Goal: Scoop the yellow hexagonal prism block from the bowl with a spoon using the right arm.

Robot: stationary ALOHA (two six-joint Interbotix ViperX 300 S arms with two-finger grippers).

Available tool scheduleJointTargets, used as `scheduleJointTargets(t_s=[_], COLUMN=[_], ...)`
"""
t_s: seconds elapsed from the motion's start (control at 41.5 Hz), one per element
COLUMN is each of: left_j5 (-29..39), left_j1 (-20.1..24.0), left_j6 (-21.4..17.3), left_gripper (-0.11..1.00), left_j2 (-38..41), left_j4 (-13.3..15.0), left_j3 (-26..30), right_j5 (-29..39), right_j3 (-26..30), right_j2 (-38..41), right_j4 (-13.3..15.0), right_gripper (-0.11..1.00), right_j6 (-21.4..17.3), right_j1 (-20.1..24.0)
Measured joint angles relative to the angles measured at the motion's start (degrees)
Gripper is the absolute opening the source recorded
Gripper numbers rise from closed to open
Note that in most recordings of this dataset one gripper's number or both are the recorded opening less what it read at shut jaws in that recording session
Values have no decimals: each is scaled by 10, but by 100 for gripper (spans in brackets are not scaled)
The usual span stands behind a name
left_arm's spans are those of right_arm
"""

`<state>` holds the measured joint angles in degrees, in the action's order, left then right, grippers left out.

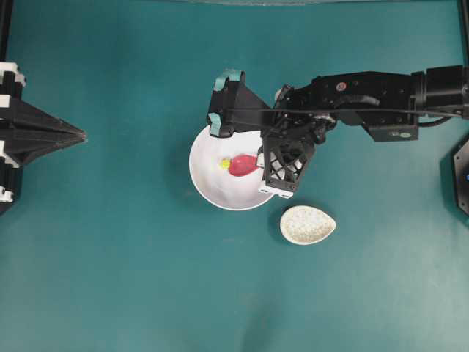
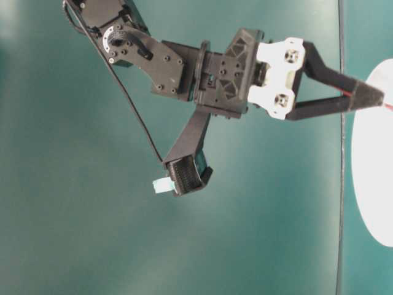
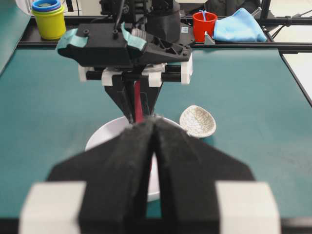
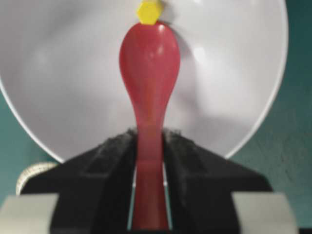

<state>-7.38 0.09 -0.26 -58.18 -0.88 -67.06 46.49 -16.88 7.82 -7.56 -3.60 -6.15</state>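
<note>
The white bowl (image 1: 209,183) sits mid-table. On its inside lies the tiny yellow hexagonal block (image 1: 224,164), right at the tip of the pink-red spoon (image 1: 242,164). My right gripper (image 1: 258,163) reaches over the bowl's right rim and is shut on the spoon's handle. In the right wrist view the spoon (image 4: 150,63) points straight ahead over the bowl (image 4: 63,73), its scoop empty, with the block (image 4: 149,11) against its far end and the gripper (image 4: 149,139) clamped on the handle. My left gripper (image 1: 82,135) rests at the left edge, shut and empty, as the left wrist view (image 3: 155,122) shows.
A small speckled cream dish (image 1: 308,224) lies just right of the bowl, below the right arm. Beyond the table's far edge in the left wrist view stand a red cup (image 3: 204,25), a blue cloth (image 3: 236,25) and stacked yellow cups (image 3: 48,19).
</note>
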Motion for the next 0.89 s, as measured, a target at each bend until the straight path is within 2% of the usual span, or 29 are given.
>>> scheduleJointTargets(t_s=[0.506, 0.891], left_j5=[0, 0], left_j1=[0, 0], left_j6=[1, 4], left_gripper=[0, 0], left_j2=[0, 0], left_j4=[0, 0], left_j3=[0, 2], right_j5=[-86, -120], right_j3=[-1, -22], right_j2=[8, 9], right_j4=[0, 0], right_gripper=[25, 25], right_j6=[-1, -4], right_j1=[0, 4])
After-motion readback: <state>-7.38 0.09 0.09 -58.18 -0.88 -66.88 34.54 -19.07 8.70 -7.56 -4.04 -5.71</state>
